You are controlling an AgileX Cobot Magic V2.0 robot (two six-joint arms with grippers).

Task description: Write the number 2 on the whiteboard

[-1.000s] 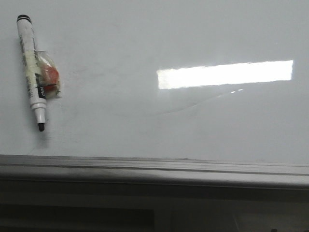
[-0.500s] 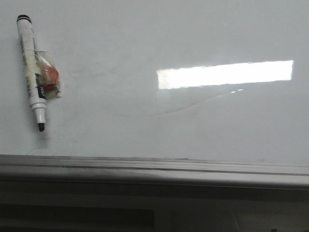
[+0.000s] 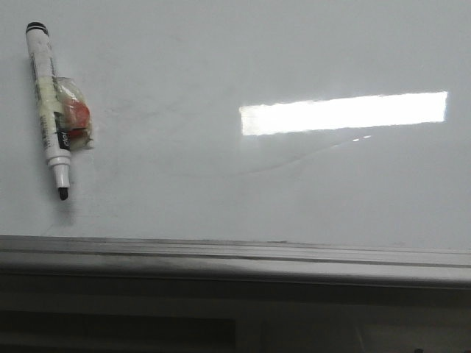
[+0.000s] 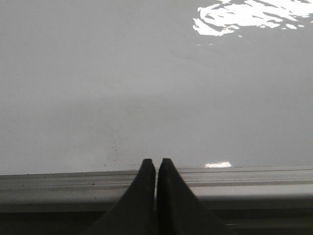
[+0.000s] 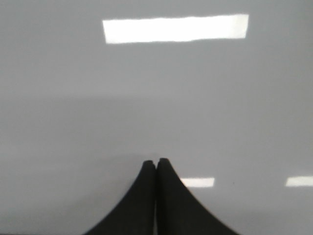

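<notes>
The glossy whiteboard fills the front view, and no number 2 shows on it. A white marker pen with a black cap end and a bare black tip lies at the far left of the board, tip toward the near edge, with a clear taped lump holding something red on its barrel. Neither gripper appears in the front view. My left gripper is shut and empty over the board's grey edge strip. Over bare board, my right gripper is shut and empty too.
The grey metal edge strip runs along the board's near side, with a dark gap below it. A bright ceiling-light reflection lies on the board's right half, and a faint curved smear runs under it.
</notes>
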